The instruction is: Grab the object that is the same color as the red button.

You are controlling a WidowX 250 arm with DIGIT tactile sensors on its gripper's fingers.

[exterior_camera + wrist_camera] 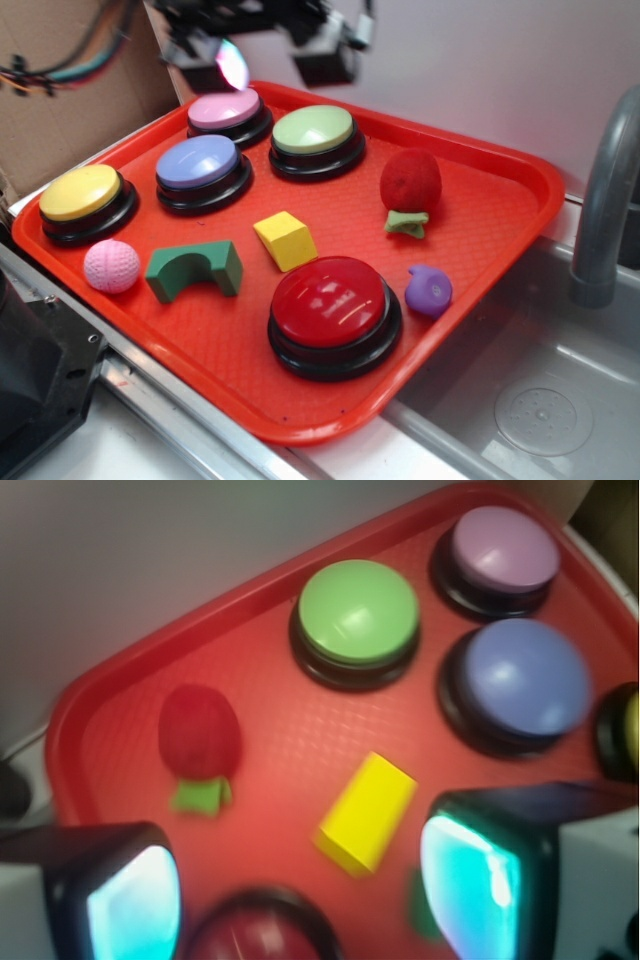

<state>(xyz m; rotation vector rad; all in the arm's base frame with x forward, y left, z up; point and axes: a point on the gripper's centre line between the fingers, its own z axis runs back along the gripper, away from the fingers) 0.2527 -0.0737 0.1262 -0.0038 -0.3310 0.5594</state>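
The fuzzy dark-red toy fruit (410,181) with a green leafy bit at its base stands at the right back of the red tray (520,165). In the wrist view the fruit (200,733) lies left of centre. The large glossy red button (329,303) on a black base sits at the tray's front; the wrist view shows only its top edge (262,932). My gripper (272,60) hangs high above the tray's back, over the pink and green buttons, well left of the fruit. It is open and empty, its pads (135,900) wide apart.
Pink (224,110), green (313,131), purple (198,163) and yellow (79,193) buttons stand at the back and left. A yellow block (285,240), green arch (195,268), pink dimpled ball (111,265) and small purple toy (429,290) lie about. A sink (540,400) and faucet (605,200) are on the right.
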